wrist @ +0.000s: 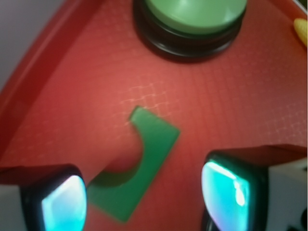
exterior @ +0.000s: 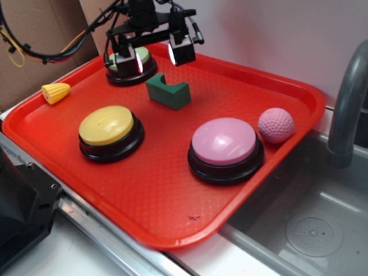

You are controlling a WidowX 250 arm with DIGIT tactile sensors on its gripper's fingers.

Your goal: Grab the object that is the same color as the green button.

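Note:
The small dark green notched block (exterior: 168, 92) lies on the red tray (exterior: 155, 195), near its back middle. The pale green dome button (exterior: 131, 64) on a black base sits just behind and left of it. My gripper (exterior: 155, 57) hangs open above the tray, between the button and the block, a little above both. In the wrist view the block (wrist: 144, 159) lies below and between my two fingers, nearer the left fingertip (wrist: 62, 202), with the right fingertip (wrist: 226, 192) apart from it. The green button (wrist: 192, 19) is at the top.
A yellow dome button (exterior: 109, 131) and a pink dome button (exterior: 225, 146) stand at the tray's front. A pink dimpled ball (exterior: 276, 125) lies at the right, a toy corn (exterior: 56, 92) at the left rim. A sink and grey faucet (exterior: 345, 109) are to the right.

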